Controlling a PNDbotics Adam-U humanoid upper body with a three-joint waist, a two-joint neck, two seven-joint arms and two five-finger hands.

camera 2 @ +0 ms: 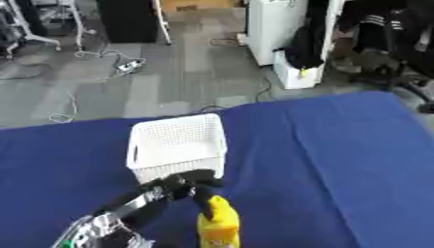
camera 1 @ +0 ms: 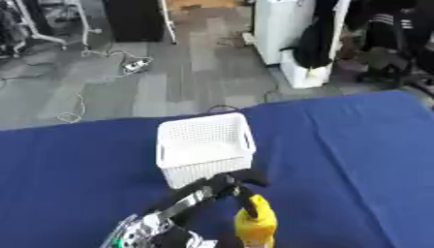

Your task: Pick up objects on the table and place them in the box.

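Left hand: the black left hand (camera 1: 230, 184) reached in from the lower left, fingers curled down over the neck of the bottle; the views did not settle whether it truly pinched it or only touched it.
Bottle: the yellow plastic bottle with a tapered top (camera 1: 255, 222) stood upright just below the hand, on the blue tablecloth (camera 1: 356, 160).
Box: the white perforated plastic basket (camera 1: 206, 145) sat beyond the hand, its near wall some way past and below the fingers.
Right hand: nowhere in either view.
Risk, tipping: held so high on the neck, the bottle looked likely to swing or topple if lifted quickly.
Risk, collision: with the basket ahead, a low forward move could have knocked its wall and shoved it away.
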